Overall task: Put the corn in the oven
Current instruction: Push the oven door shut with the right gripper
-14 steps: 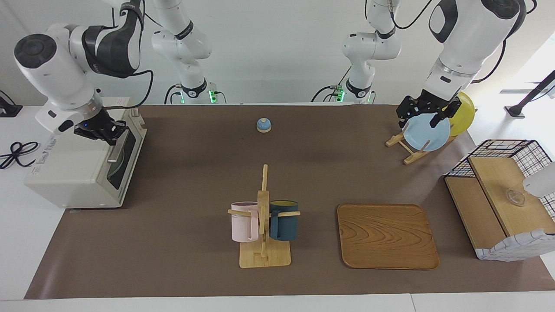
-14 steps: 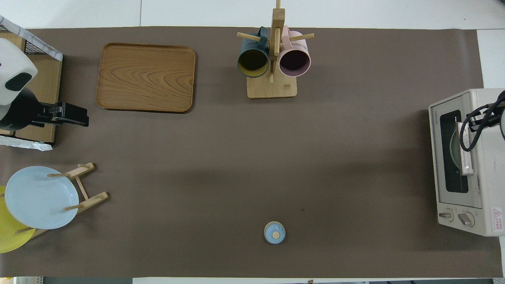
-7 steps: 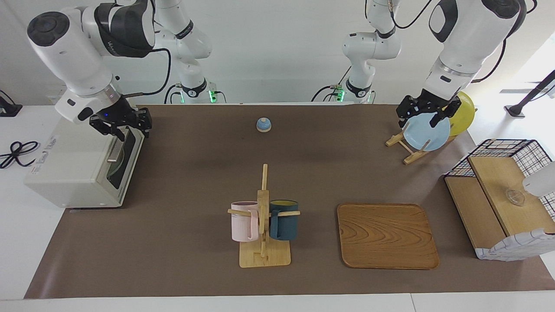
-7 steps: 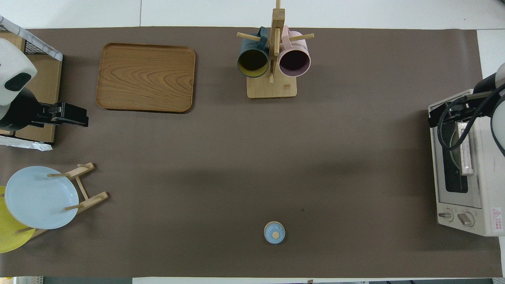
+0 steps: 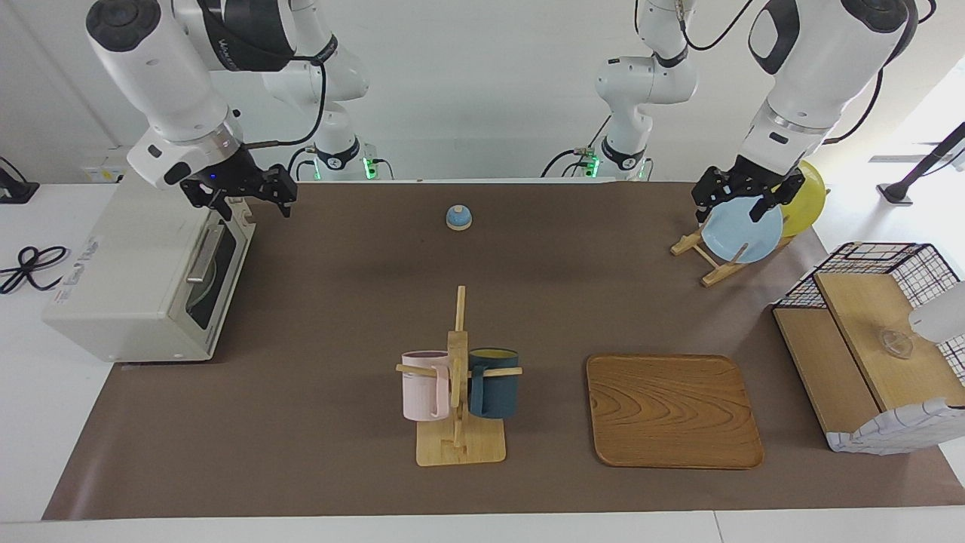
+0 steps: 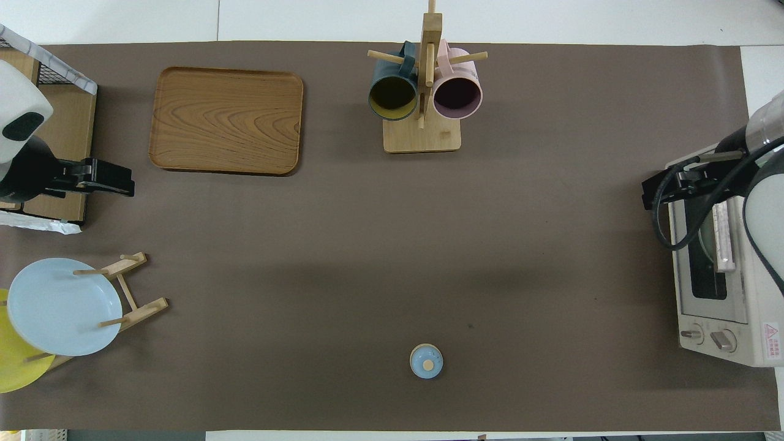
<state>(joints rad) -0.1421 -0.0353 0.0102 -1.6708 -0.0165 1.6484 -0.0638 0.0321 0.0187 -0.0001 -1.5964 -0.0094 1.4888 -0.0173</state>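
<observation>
The off-white oven stands at the right arm's end of the table. Its dark glass door is shut and its bar handle is free. It also shows in the overhead view. No corn is in view. My right gripper is open and empty. It hangs in the air over the oven's top front corner, clear of the handle, and also shows in the overhead view. My left gripper is open and empty, waiting in the air by the plate rack.
A mug rack with a pink and a dark blue mug stands mid-table. A wooden tray lies beside it. A plate rack holds a blue plate and a yellow plate. There is also a wire-and-wood basket box and a small blue knob.
My right gripper has risen from the oven's door handle and moved toward the middle of the table. The door stays shut. The left arm has barely moved.
</observation>
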